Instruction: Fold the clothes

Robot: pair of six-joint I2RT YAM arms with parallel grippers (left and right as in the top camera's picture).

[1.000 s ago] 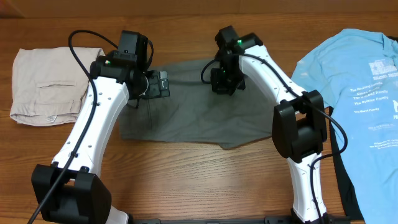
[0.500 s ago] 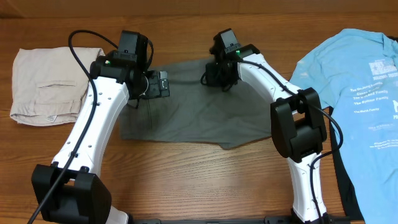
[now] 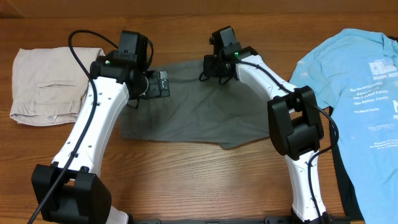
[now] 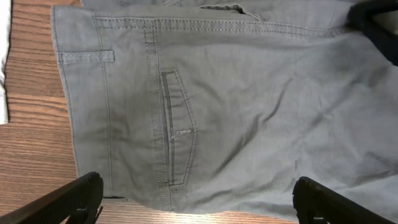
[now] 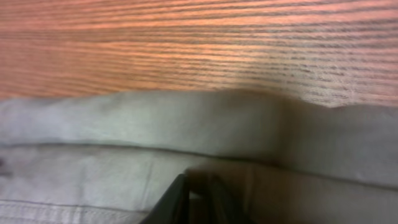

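Overhead, the grey shorts [image 3: 193, 109] lie spread flat on the tabletop [image 3: 186, 180], beneath both arms. The left pincer [image 3: 163, 84] hangs over their left part. The right pincer [image 3: 211, 65] is down at their far edge, well to the right of the left one. Only this view takes in the rest: beige shorts [image 3: 43, 87] folded well out to the left of the left pincer, and a blue T-shirt [image 3: 354, 81] well out to the right of the right pincer. What it does not give is how either pincer's fingers stand. The left wrist view settles that for its own arm: the two fingers [image 4: 74, 199] stand wide apart at the bottom corners, above the cloth, with nothing gripped. It also shows detail lost from above: the waistband [image 4: 81, 124] on the left finger's side with a belt loop [image 4: 86, 56] on it, and a slit pocket [image 4: 175, 130] ahead of the pincer, between the lines of the two fingers. The right wrist view is very close and blurred. Bare wood fills the space ahead, a rolled edge of the grey shorts [image 5: 155, 124] lies just in front of the pincer, and the dark fingertips [image 5: 177, 199] sit near together at the bottom with a thin pale sliver between them. Whether they pinch cloth or only rest against it, I cannot tell.
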